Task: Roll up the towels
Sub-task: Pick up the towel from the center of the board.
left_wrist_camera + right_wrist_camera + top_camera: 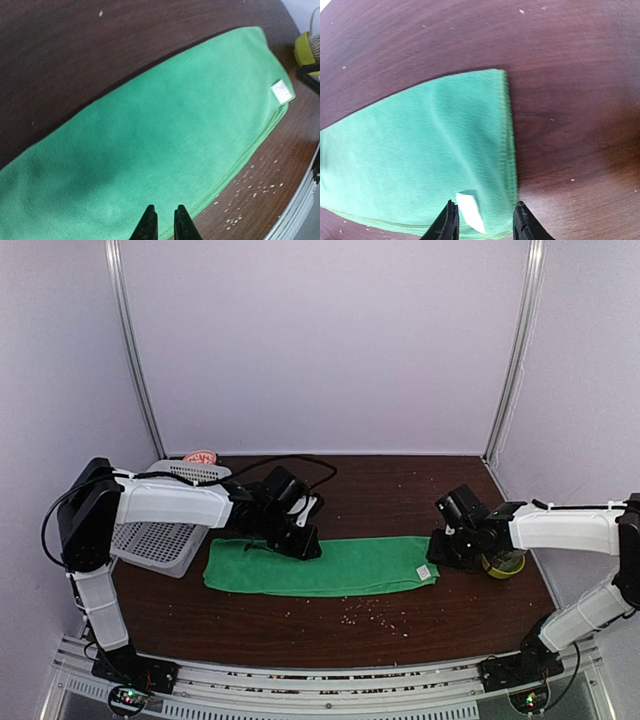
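Across mid-frame the green towel [345, 567] lies folded but unrolled; left fingers [148, 226] barely parted, right fingers [448, 223] wider, both empty.

Dark wooden table [400, 490] bears 1 green towel [320, 567], laid out as a long flat strip.
A white perforated basket [155, 540] sits at the table's left edge, a small yellow-green container [503, 563] sits just beyond the towel's right end, and pale crumbs [375, 612] dot the near side.

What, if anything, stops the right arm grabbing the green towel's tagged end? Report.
Likely nothing: the right gripper hangs open directly above the green towel at that end, with nothing between.
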Controlling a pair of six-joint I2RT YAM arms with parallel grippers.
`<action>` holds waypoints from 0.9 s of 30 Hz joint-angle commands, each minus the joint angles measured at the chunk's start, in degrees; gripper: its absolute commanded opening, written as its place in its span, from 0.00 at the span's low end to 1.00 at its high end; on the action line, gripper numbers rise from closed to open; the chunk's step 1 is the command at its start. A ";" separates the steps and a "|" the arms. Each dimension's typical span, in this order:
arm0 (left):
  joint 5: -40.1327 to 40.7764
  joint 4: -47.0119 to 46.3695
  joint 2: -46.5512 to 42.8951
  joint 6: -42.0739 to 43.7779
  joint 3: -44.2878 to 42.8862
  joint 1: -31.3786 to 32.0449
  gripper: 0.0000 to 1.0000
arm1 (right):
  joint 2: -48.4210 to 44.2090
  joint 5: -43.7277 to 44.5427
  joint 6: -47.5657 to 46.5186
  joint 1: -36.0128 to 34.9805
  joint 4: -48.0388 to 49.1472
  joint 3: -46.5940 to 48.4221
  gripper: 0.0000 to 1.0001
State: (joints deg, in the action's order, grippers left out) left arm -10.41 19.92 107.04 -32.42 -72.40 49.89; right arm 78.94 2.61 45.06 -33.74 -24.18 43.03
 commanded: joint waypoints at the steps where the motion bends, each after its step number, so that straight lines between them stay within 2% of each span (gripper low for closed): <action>1: -0.20 0.64 1.58 1.21 -5.56 0.74 0.13 | -1.46 5.64 4.63 -0.10 1.46 -1.61 0.47; 4: 0.97 0.67 3.72 1.20 -7.20 0.74 0.11 | -0.69 5.21 6.28 0.01 1.07 -1.40 0.60; 7: 1.80 0.93 5.38 1.47 -7.66 0.74 0.09 | 0.01 3.54 7.07 0.22 0.91 -1.31 0.63; 16: 4.51 1.90 6.65 2.38 -5.34 0.73 0.07 | 2.01 0.99 8.02 0.25 1.36 -3.25 0.58; 27: 5.16 1.04 6.77 2.47 -2.69 0.74 0.05 | 6.23 -0.07 9.35 1.02 2.68 -4.50 0.44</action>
State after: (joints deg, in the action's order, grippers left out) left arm -6.17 21.54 113.38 -30.92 -76.14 50.63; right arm 83.74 2.94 53.41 -33.28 -22.11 38.92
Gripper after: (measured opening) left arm 0.049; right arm 0.467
